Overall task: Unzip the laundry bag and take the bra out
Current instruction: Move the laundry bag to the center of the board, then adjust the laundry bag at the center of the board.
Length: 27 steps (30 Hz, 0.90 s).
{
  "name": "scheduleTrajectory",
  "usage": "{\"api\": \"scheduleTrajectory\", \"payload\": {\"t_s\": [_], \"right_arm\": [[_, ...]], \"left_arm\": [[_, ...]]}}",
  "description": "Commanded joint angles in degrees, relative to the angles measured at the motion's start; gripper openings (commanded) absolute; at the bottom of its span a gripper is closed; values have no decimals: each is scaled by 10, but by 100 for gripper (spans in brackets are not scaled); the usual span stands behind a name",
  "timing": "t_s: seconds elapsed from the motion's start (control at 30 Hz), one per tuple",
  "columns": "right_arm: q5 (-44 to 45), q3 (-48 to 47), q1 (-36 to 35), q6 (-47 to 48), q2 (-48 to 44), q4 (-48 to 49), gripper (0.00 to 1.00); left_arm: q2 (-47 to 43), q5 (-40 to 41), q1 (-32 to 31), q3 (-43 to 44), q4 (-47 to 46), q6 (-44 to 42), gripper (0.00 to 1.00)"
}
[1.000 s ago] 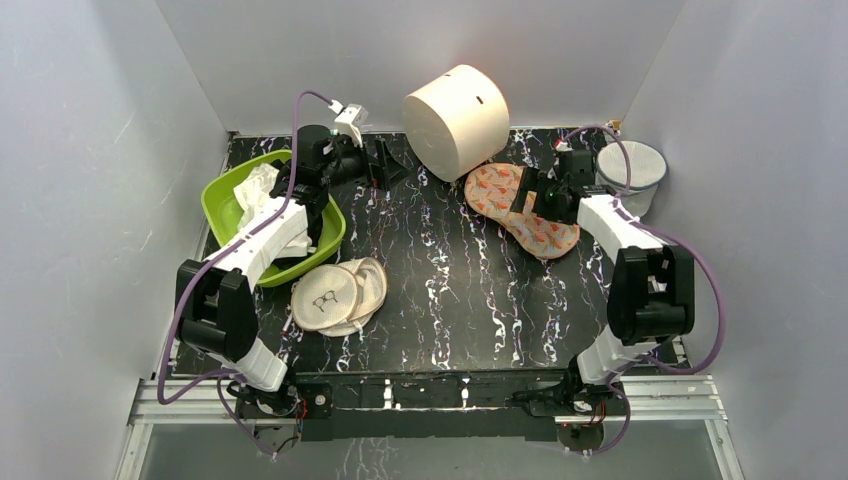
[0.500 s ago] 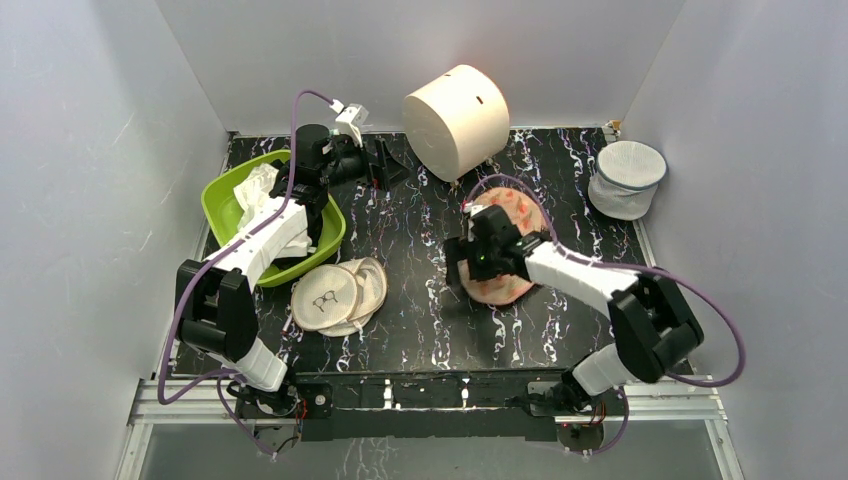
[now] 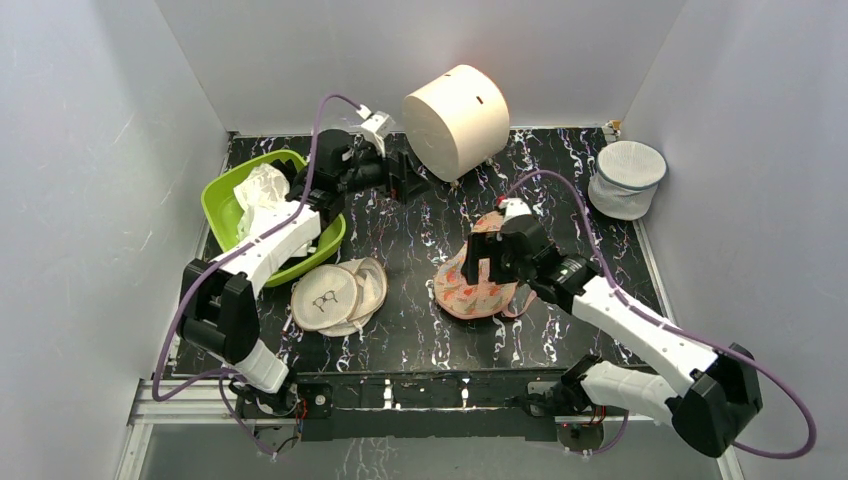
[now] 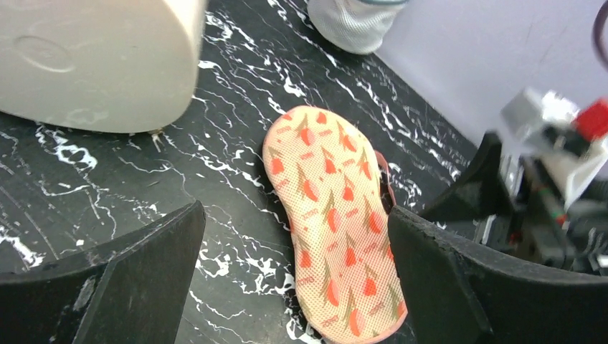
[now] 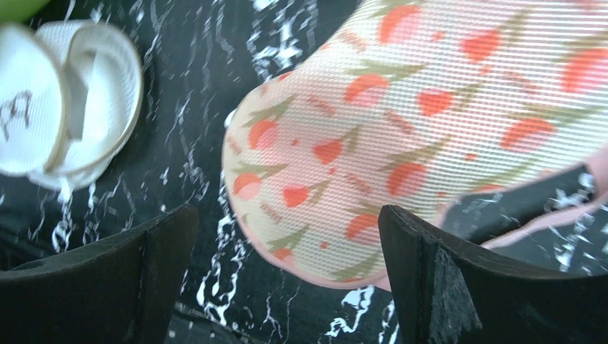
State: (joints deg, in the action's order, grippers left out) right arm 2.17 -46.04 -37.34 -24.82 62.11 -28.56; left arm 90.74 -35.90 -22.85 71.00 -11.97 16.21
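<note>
Bag dragged from upper right to mid-frame, still zipped.

The laundry bag point(image 3: 470, 285) now lies just below centre of the top view, floral side up. A second ago it was at upper right, near the white mesh basket point(image 3: 627, 178). Its rim looks closed and no bra shows anywhere, so the bra is presumably still inside. The right gripper point(image 5: 285, 222) has travelled with it and sits over its upper end, fingers spread wide with the print filling the gap in the wrist view. I can't tell if the tips touch the fabric. The left gripper point(image 4: 295, 215) has shifted right, to just below-left of the cream cylinder point(image 3: 456, 120), fingers apart and empty, facing the bag. My read: the bag is now within reach of both arms, the zipper pull isn't located yet and unzipping hasn't started.
</note>
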Motion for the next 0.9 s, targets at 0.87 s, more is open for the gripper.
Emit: {"api": "scheduleTrajectory", "payload": {"t_s": [0.87], "right_arm": [[-67, 22, -51, -163, 170, 91, 97]], "left_arm": [[-165, 428, -178, -108, -20, -210, 98]]}}
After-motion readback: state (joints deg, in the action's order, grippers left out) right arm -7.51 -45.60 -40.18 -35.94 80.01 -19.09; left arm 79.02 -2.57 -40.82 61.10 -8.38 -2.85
